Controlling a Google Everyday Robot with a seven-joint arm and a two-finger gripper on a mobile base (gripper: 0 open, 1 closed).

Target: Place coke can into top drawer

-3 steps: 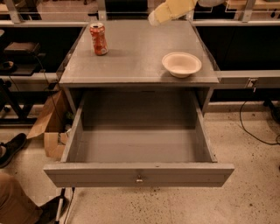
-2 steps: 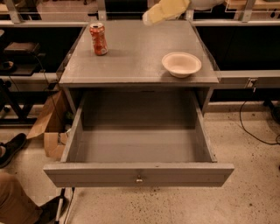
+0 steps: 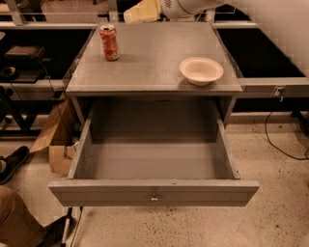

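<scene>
Coke can (image 3: 109, 42) upright on cabinet (image 3: 154, 67), tool (image 3: 133, 14) near, rightward, apart

The pale yellow hand (image 3: 140, 12) hovers at the top edge above the back of the grey surface (image 3: 154, 62), its white arm (image 3: 190, 6) cut off there. A brown cardboard box (image 3: 57, 140) sits partly hidden behind the open grey metal top drawer (image 3: 106, 191). A tan trouser leg (image 3: 17, 219) is cut by the lower-left corner.

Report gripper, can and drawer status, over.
Gripper above grey cabinet top, back edge, clear of orange-red soda can. Can upright, back-left. Wide grey metal drawer open. Cream round bowl front-right, apart from can.
</scene>
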